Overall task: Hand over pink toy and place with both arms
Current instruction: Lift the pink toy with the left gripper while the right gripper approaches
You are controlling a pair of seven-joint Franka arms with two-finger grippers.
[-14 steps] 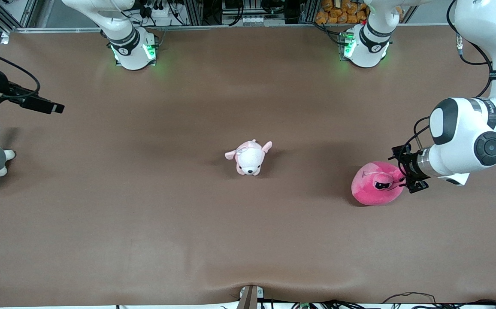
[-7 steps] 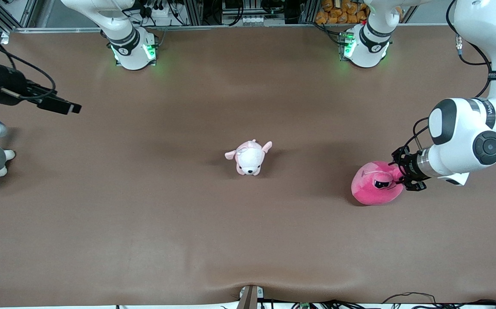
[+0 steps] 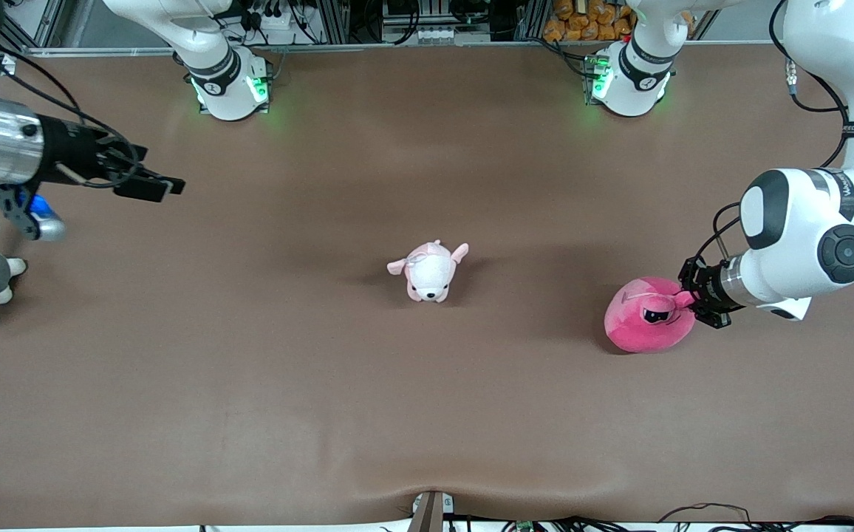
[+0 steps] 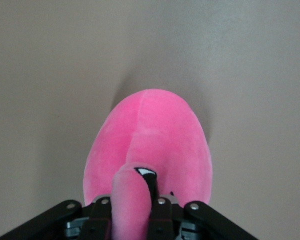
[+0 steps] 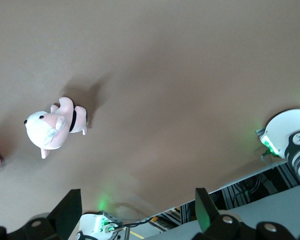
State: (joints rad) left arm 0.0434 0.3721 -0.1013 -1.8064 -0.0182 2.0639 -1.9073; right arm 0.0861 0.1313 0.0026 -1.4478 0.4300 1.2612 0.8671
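The pink toy (image 3: 647,316) lay on the table (image 3: 427,414) toward the left arm's end. The left gripper (image 3: 691,301) had pinched shut on one of its eye stalks (image 4: 131,200). The right gripper (image 3: 155,186) hung over the table's other end, fingers (image 5: 67,212) spread wide, holding nothing.

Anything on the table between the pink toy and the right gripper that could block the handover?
The pale plush dog sits mid-table, roughly between the pink toy, pinched by the left gripper, and the open right gripper. Carried above it, nothing else visibly blocks.
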